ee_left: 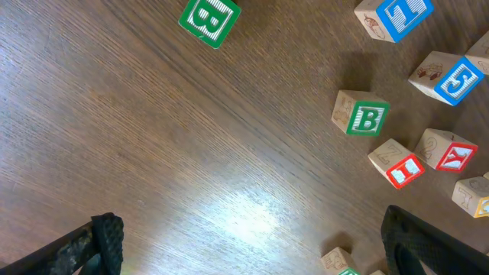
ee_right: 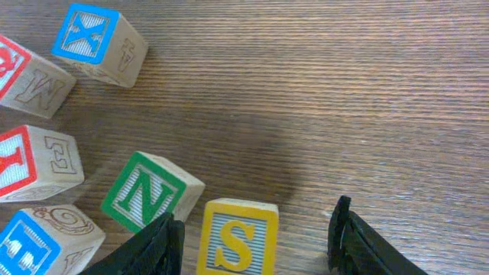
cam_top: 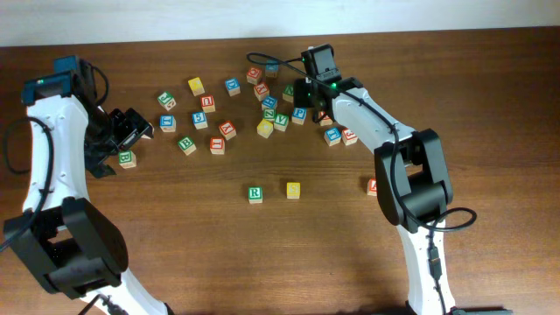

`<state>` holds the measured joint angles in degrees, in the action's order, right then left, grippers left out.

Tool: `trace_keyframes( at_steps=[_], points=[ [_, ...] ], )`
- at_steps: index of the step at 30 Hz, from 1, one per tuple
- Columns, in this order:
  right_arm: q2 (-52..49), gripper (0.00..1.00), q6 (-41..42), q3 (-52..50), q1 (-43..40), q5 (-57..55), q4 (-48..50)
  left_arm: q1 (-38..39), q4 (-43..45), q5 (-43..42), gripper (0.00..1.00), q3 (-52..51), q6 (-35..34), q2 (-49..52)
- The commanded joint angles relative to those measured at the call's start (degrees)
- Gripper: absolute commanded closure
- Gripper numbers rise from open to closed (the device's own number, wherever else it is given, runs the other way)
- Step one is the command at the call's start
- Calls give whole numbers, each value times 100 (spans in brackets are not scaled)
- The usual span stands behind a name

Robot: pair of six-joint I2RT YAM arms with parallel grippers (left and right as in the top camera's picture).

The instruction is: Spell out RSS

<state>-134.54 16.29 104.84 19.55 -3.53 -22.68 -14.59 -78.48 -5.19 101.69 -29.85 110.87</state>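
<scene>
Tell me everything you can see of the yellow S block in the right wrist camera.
The yellow S block is a small wooden cube, its top face yellow-framed with a yellow S on fine stripes. It sits flat on the wooden table, partly cut by the view's bottom edge, between the fingers of the open right gripper, neither clearly touching it. A green N block lies close by its corner.

Robotics lab: wooden table (cam_top: 201, 262), robot arms (cam_top: 45, 162)

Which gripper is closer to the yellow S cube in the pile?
Right. The right gripper has the yellow S cube between its open fingers; the left gripper is far off, near green B cubes.
</scene>
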Motion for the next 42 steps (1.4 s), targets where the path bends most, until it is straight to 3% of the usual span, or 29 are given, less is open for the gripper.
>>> trace_keyframes(
  at_steps=[1,7,10,15,18,20,24,26,28,32,36,40,42],
  points=[
    [-98,46,22,-44,26,-153,-20,-15,-4,4,1,68,-55,-122],
    [-284,46,-107,-46,31,-146,273,-20,-4,4,1,68,-55,-122],
    [-291,70,-107,-46,31,-149,350,-22,-7,4,1,68,-55,-122],
    [-131,75,-105,-33,24,-149,391,-22,-4,4,1,68,-55,-122],
    [678,75,-107,2,-28,-149,184,-20,-4,4,1,68,-55,-122],
    [1740,75,-109,2,-170,-151,-673,-22,-4,4,1,68,-55,-122],
    [3707,75,-105,2,-227,-17,-3552,-20,-4,4,1,68,-55,-122],
    [3960,74,-105,-7,-227,531,-5141,-22,-4,4,1,68,-55,-122],
    [3891,74,-90,-431,-225,715,-5574,-20,-4,4,1,68,-55,-122],
    [3860,73,278,-2518,52,1086,-4074,-20,-4,4,1,68,-55,-122],
    [3790,71,957,-4433,715,1060,-1574,-22,-4,4,1,68,-55,-122],
    [3366,70,1123,-4623,922,776,-828,-20,-4,4,1,68,-55,-122],
    [3392,64,1108,-4478,920,649,-885,-22,-4,4,1,68,-55,-122]
  ],
)
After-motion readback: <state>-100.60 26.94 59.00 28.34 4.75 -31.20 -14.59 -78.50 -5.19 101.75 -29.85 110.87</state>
